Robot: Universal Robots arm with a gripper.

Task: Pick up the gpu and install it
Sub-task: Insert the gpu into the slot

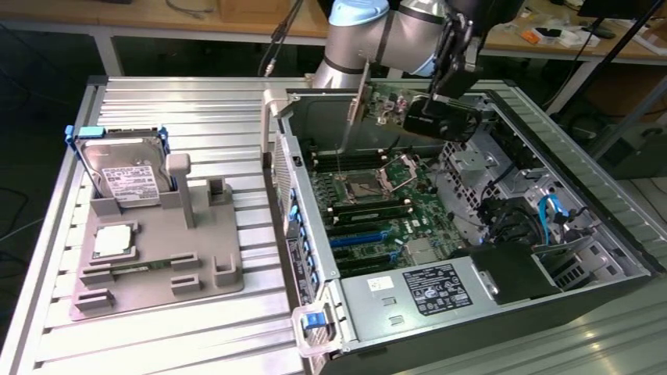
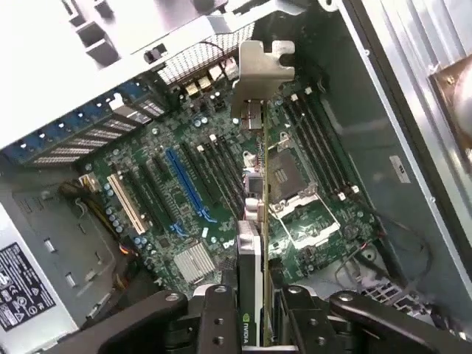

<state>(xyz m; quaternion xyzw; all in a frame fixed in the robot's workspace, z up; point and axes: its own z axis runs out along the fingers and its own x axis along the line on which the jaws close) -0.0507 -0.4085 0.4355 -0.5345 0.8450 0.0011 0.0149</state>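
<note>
The pincer (image 2: 254, 324) is clamped on the gpu (image 2: 251, 251), with one finger pressed on each flat side of the card. The gpu (image 1: 377, 105) hangs in the air on its edge, above the open computer case (image 1: 312, 195), which lies near the counter's (image 1: 187, 101) edge at the exterior view's right. The card's metal bracket (image 2: 262, 66) points to the back wall of the case. Under the card is the motherboard (image 2: 177, 199) with its CPU socket (image 2: 284, 173) and a blue slot (image 2: 188, 184); the card is apart from both. Toward the opposite edge, a hard drive (image 1: 125, 176) stands in a grey holder (image 1: 156, 269).
</note>
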